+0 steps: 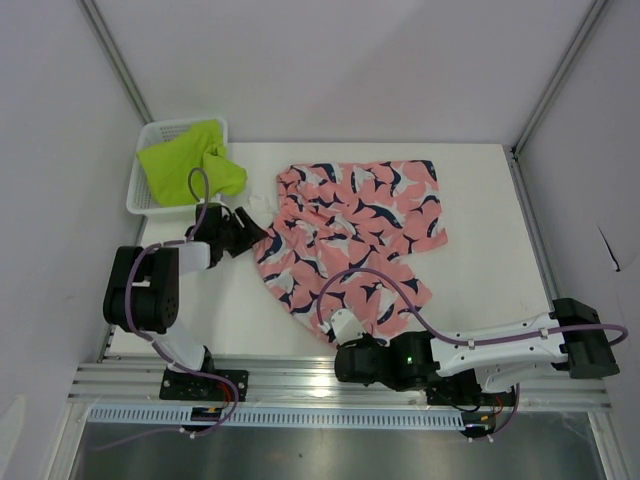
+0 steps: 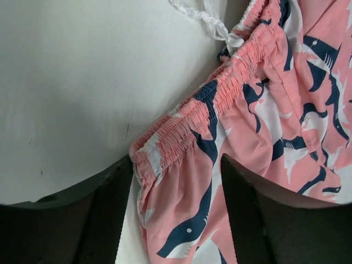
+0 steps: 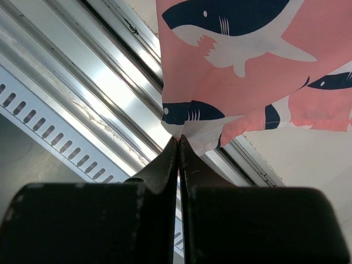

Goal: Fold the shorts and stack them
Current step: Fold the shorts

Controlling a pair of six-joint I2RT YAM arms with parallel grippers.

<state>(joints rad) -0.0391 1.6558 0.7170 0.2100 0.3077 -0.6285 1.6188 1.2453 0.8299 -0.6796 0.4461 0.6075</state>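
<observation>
Top external: white table [image 1: 230,300], with the white mesh basket [image 1: 150,128] at its far-left corner. That basket is the landmark for every place below.

The coral-pink shorts [image 1: 350,220] with navy and white shark print lie spread and rumpled on the table, just right of the basket and apart from it. Their legs point away from the basket to the right, and one hem runs down toward the side of the table opposite the basket.

The right arm [image 1: 500,345] lies low along the aluminium rail [image 1: 300,380], well apart from the basket. The left arm [image 1: 145,285] stands in front of the basket, reaching up toward its front-right corner.

The lime-green shorts [image 1: 190,160] are bunched in the basket, with one part draped over its front-right rim.

The left gripper [image 1: 248,224] is just off the basket's front-right corner, at the pink waistband [image 2: 214,99]. In the left wrist view its fingers [image 2: 104,220] are spread, and the waistband corner lies between them unpinched.

The right gripper [image 1: 340,322] is at the pink hem farthest from the basket. In the right wrist view its fingertips [image 3: 159,165] are pressed together, and the hem corner is caught at the tips, with cloth over the rail.

A white drawstring [image 2: 206,16] lies on the table at the basket-side end of the waistband.
</observation>
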